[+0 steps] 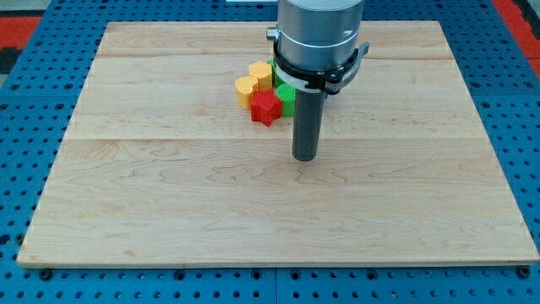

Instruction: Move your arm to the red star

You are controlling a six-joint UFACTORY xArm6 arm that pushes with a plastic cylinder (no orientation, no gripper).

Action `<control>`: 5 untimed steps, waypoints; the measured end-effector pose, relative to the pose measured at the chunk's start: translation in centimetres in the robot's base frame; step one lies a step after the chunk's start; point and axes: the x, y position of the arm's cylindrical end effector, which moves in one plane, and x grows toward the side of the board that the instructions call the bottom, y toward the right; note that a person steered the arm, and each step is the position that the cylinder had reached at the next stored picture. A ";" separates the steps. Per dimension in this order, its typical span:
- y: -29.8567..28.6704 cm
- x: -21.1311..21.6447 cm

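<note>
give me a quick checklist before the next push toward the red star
1. Red star in view: ok.
2. My tip located: ok, below and right of the star in the view.
3. Tip touching the star: not ok, bare board between them.
4. Path from tip to star free of blocks: ok.
5. Green block and yellow blocks crowd the star: not ok.
6. Blocks behind the arm: cannot tell.

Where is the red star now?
The red star sits at the block cluster's lower edge, above the board's centre, touching a yellow block; my tip is below, to its right.
</note>
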 end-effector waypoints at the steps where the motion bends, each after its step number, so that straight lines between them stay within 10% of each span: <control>1: 0.0 -0.9; 5: -7.4 -1.0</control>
